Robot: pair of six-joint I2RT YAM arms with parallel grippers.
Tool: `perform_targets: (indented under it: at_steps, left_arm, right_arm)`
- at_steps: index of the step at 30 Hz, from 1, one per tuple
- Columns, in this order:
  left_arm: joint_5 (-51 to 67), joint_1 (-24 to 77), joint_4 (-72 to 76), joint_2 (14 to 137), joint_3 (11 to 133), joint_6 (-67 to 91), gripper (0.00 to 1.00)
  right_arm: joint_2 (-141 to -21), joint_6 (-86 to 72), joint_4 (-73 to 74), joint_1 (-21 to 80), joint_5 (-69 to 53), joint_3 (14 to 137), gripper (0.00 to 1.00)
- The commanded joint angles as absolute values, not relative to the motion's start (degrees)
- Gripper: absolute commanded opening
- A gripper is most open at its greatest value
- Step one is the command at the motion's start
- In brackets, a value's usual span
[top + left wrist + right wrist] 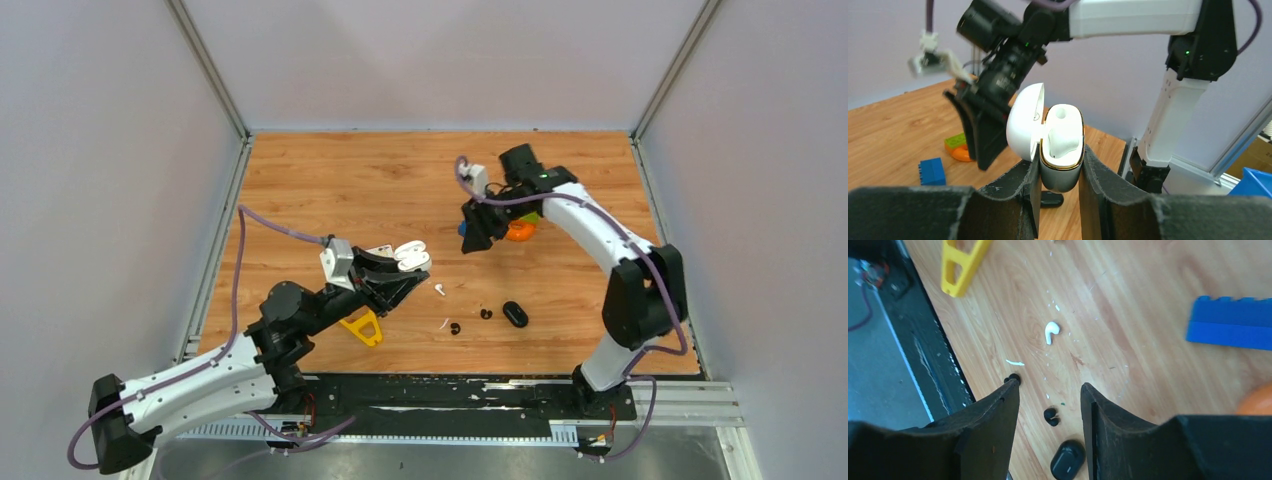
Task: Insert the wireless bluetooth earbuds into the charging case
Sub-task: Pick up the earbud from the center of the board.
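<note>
My left gripper [405, 272] is shut on the open white charging case [410, 255] and holds it above the table. In the left wrist view the case [1062, 172] sits between the fingers with its lid swung left, and one white earbud [1064, 141] is seated inside. A second white earbud [439, 289] lies on the wood and also shows in the right wrist view [1050, 332]. Two black earbuds [456, 328] [486, 314] lie next to a shut black case [515, 314]. My right gripper [478, 235] is open, empty and raised above the table; in its own view [1050, 387] one black bud [1050, 416] shows between the fingers.
A yellow triangular toy [363, 327] lies under my left arm. A blue block [1230, 329] and an orange and green toy [520, 228] sit beside the right gripper. A thin white sliver [1015, 362] lies near the black buds. The black front rail [450, 395] borders the table.
</note>
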State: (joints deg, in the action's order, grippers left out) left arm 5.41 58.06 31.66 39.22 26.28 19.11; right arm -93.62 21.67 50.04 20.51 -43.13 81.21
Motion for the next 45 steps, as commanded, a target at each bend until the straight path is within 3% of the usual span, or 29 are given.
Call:
perform_targets:
  at_steps: [1, 12, 29, 45]
  left_arm:
    - [2.4, 58.3, 25.9, 33.8, 25.9, 18.9, 0.0]
    - [-2.6, 58.4, 14.0, 22.5, 27.0, 16.8, 0.0]
    - [-2.9, 58.4, 15.4, 24.2, 26.8, 16.5, 0.0]
    - [-2.4, 58.3, 16.4, 25.3, 26.7, 16.6, 0.0]
  right_arm:
    - [-99.4, 21.5, 49.7, 29.7, -31.3, 83.3, 0.48]
    - [-113.6, 9.1, 52.4, 41.8, -11.6, 92.2, 0.59]
    - [-117.4, 6.6, 52.0, 50.6, -2.2, 90.7, 0.41]
    - [-119.2, 7.1, 51.3, 51.1, 3.3, 89.4, 0.36]
